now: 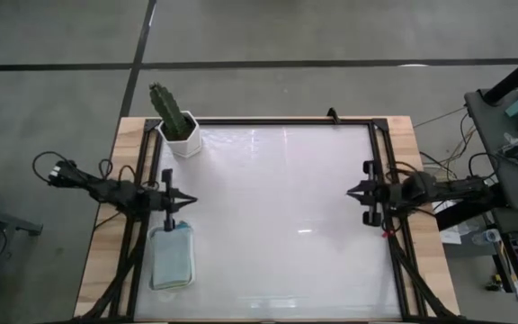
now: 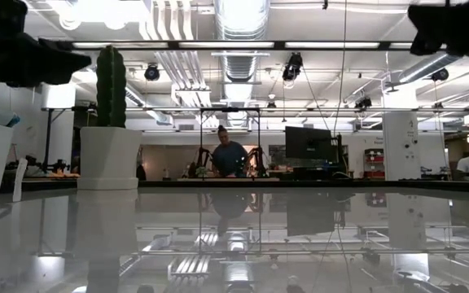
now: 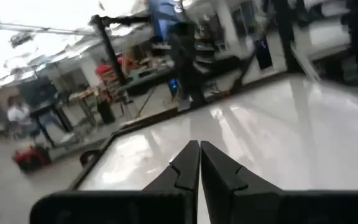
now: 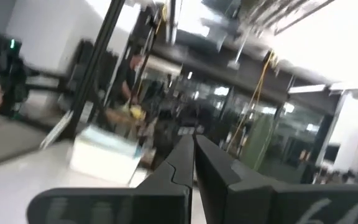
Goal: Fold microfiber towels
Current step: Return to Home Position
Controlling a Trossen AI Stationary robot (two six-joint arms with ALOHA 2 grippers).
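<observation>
Folded microfiber towels [image 1: 173,256], the top one pale green, lie stacked in a white tray [image 1: 152,275] at the table's near left. The right wrist view shows the stack [image 4: 104,144] across the table. My left gripper [image 1: 192,202] [image 3: 199,145] is shut and holds nothing. It hovers level at the left edge, just past the tray's far end, pointing toward the table's middle. My right gripper [image 1: 349,192] [image 4: 193,139] is shut, holds nothing and hovers at the right edge, pointing toward the table's middle.
A cactus [image 1: 169,110] in a white pot [image 1: 183,142] stands at the far left corner. The white tabletop [image 1: 277,216] spreads between the two grippers. A black frame [image 1: 380,162] runs along the table's sides. People show in the room beyond.
</observation>
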